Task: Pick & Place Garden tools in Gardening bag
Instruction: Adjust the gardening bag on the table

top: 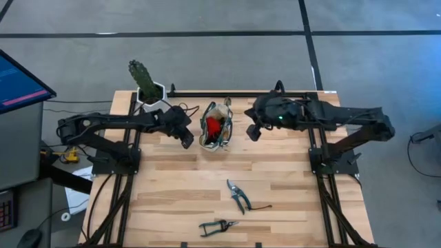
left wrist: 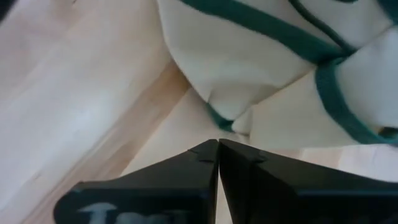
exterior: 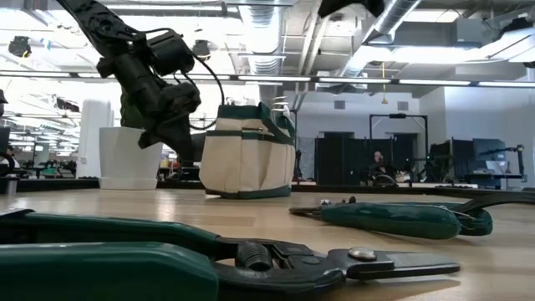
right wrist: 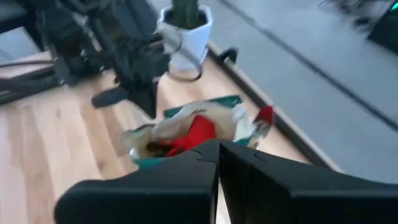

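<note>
The gardening bag [top: 216, 125], a beige canvas tote with dark green trim, stands upright toward the far side of the wooden table [top: 179, 186], about midway between the two arms. Its mouth is open, and a red item [top: 216, 125] shows inside it among other contents that cannot be made out. Two pairs of pruning shears lie flat on the table nearer the front edge, well apart from the bag: one pair with green handles [top: 238, 195] lies closer to the bag, with a thin dark cord trailing from it, and a second pair [top: 216, 226] lies near the front edge.

The left gripper [top: 187, 140] hangs just beside the bag's left side, low over the table, its jaws clenched together on nothing; from its wrist view the bag's canvas and green trim [left wrist: 292, 68] fill the space just past the fingertips. The right gripper [top: 253, 133] hovers to the right of the bag, apart from it, its jaws also pressed together and empty.

A potted cactus [top: 142, 78] in a white pot [top: 153, 93] stands at the far left corner of the table, behind the left arm.
</note>
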Motion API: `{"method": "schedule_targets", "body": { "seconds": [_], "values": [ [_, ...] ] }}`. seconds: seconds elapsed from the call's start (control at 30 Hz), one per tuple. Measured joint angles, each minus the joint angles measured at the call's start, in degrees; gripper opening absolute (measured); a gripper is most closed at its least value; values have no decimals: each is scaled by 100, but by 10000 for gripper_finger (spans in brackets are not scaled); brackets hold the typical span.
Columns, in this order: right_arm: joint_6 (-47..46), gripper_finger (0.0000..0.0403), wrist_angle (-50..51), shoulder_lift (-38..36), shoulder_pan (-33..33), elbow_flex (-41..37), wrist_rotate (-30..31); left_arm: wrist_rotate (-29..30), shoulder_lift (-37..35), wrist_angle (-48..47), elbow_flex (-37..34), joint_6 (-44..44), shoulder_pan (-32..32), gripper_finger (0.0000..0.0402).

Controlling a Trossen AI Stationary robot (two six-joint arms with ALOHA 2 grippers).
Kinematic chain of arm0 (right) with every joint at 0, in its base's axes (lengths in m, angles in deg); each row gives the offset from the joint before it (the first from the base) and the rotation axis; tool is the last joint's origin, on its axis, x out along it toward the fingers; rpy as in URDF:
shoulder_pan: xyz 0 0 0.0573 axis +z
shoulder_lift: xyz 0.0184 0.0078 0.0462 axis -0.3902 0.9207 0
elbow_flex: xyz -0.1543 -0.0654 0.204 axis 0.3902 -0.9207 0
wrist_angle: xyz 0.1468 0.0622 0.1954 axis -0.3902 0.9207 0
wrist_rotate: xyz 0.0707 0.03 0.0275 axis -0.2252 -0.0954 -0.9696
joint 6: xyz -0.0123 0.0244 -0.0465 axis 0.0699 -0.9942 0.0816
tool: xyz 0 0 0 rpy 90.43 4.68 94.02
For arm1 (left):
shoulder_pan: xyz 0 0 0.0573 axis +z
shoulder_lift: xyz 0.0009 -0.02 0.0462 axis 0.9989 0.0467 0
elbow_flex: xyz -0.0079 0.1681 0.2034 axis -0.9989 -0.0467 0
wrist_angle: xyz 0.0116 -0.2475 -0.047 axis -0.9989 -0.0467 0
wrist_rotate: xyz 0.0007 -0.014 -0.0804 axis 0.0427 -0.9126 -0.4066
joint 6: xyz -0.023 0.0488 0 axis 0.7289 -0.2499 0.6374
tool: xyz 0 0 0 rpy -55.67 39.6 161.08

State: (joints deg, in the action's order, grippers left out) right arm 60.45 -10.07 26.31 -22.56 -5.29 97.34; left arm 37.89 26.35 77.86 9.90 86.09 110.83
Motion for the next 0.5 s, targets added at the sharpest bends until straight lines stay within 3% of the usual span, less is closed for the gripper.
{"method": "schedule_targets", "body": {
  "seconds": [0.13,0.5],
  "values": [
    [-1,0,-8,-142,196,0,368,46,333,436,-1,133,-76,1],
    [0,0,-4,-197,408,0,667,78,995,1580,0,495,-511,1]
  ]
}}
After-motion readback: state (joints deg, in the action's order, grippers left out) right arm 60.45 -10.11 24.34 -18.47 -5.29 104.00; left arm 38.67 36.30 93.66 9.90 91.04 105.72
